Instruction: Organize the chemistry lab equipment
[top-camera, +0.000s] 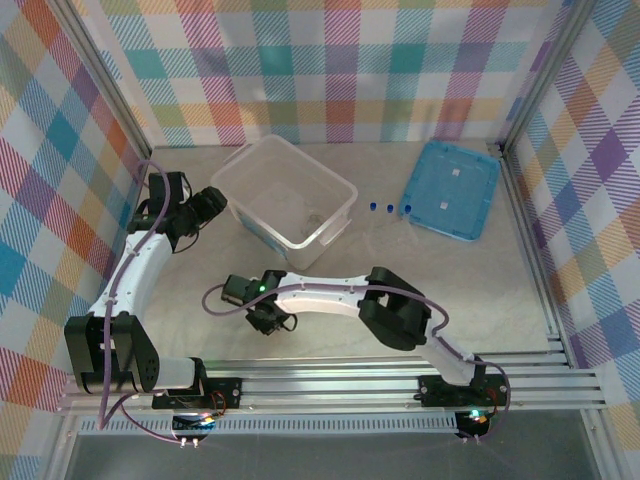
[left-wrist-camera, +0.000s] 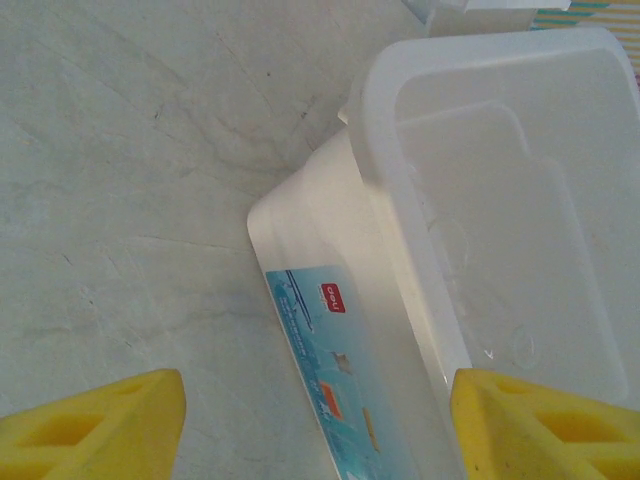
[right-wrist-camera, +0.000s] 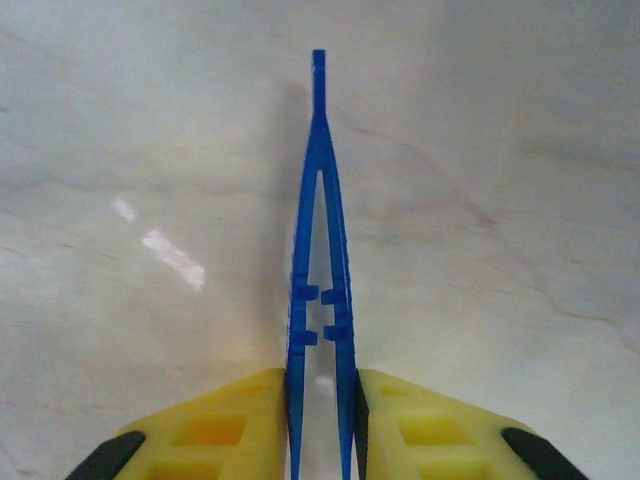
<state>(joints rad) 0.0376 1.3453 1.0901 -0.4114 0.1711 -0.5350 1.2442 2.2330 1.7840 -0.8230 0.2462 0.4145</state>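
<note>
Blue tweezers (right-wrist-camera: 319, 130) pinched between yellow pads of my right gripper (right-wrist-camera: 320, 385), joined end pointing away over pale table (right-wrist-camera: 500, 200). My left gripper (left-wrist-camera: 315, 420) spread wide, holding nothing, in the air beside translucent plastic box (left-wrist-camera: 380, 130); contact, can't tell. Blue-capped tubes (top-camera: 385, 208) lying between box and blue lid (top-camera: 452, 188).

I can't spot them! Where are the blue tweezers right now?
The blue tweezers are pinched in the right gripper, seen in its wrist view; from above, that gripper sits on the near side of the plastic box.
</note>
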